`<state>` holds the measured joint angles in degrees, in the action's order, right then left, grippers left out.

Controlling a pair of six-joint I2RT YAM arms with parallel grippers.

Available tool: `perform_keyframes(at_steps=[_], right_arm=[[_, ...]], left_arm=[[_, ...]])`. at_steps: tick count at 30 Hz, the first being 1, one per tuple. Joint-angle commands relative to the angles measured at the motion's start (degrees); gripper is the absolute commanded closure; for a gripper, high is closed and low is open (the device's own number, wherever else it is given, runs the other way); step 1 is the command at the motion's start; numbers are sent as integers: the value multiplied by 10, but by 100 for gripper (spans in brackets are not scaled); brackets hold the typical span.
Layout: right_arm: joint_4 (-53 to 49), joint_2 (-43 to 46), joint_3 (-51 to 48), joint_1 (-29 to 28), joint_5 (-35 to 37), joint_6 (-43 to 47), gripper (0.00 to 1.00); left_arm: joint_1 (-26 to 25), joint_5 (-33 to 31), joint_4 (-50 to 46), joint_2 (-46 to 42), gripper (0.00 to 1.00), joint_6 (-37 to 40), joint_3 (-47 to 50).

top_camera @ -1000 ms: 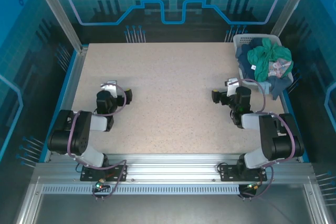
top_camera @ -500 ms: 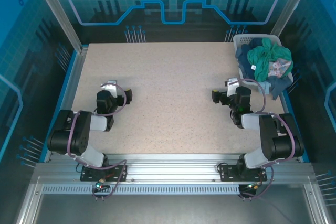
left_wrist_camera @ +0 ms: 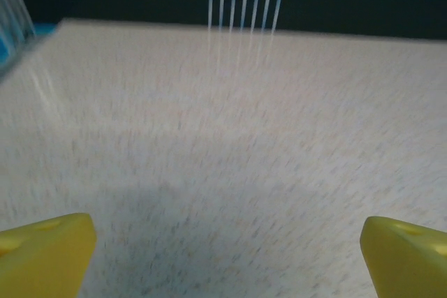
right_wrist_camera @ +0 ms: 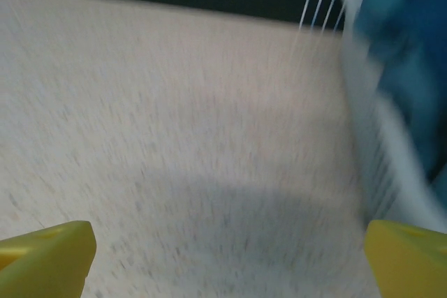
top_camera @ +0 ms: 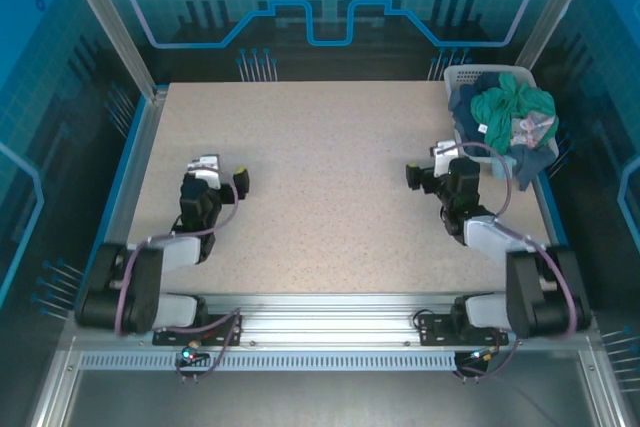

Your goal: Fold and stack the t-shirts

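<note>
The t-shirts lie crumpled in a white lattice basket [top_camera: 462, 75] at the table's back right corner. A teal-green one [top_camera: 515, 107] with a pale print is on top, with dark navy ones [top_camera: 466, 105] under and around it. My right gripper [top_camera: 428, 163] is open over bare table just left of the basket. The right wrist view shows its yellow fingertips [right_wrist_camera: 45, 256] wide apart, with the basket wall [right_wrist_camera: 377, 151] and blurred blue cloth [right_wrist_camera: 412, 40] on the right. My left gripper [top_camera: 222, 171] is open over the table's left half, its yellow fingertips [left_wrist_camera: 49, 252] spread with nothing between them.
The speckled beige table [top_camera: 320, 167] lies bare between the two arms. Metal frame posts [top_camera: 105, 22] and blue-lit walls enclose it. Both arm bases sit on the aluminium rail [top_camera: 320, 312] at the near edge.
Both arms have risen slightly over the table. Both grippers stay open and have barely moved sideways or forward. The t-shirts have not moved.
</note>
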<state>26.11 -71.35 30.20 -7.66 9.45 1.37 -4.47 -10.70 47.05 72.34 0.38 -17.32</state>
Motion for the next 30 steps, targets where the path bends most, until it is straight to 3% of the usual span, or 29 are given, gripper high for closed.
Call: perform_keyframes(at_steps=[1, 3, 5, 6, 7, 9, 11, 13, 19, 23, 30], right_arm=[[-130, 91, 136, -55, 104, 5, 0], [-349, 69, 300, -38, 107, -131, 0], [-569, 14, 445, 0, 121, -309, 0], [-613, -16, 486, 26, 81, -329, 0], [-619, -39, 515, 48, 28, -306, 0], [-672, -92, 593, 61, 63, -289, 8], [-746, -155, 684, 76, 97, -285, 9], [-784, -212, 753, 105, 74, -275, 10], [-824, -346, 857, 193, 10, -282, 15], [-807, -400, 857, 214, 28, -276, 16], [-774, -460, 850, 238, 9, -290, 24]], left_arm=[[-50, -79, -57, -121, 1, 62, -49], [-67, -130, -86, -146, 1, 40, -114], [-67, -172, -298, -177, 1, -118, -216], [-61, -173, -388, -185, 1, -190, -272], [-44, -167, -416, -172, 1, -250, -302], [8, -29, -491, -115, 1, -338, -386], [0, 65, -591, -38, 1, -334, -505], [-32, 111, -656, 19, 1, -331, -590], [-127, 185, -621, 66, 1, -370, -624], [-178, 238, -597, 90, 1, -380, -630], [-217, 279, -565, 96, 7, -404, -608]])
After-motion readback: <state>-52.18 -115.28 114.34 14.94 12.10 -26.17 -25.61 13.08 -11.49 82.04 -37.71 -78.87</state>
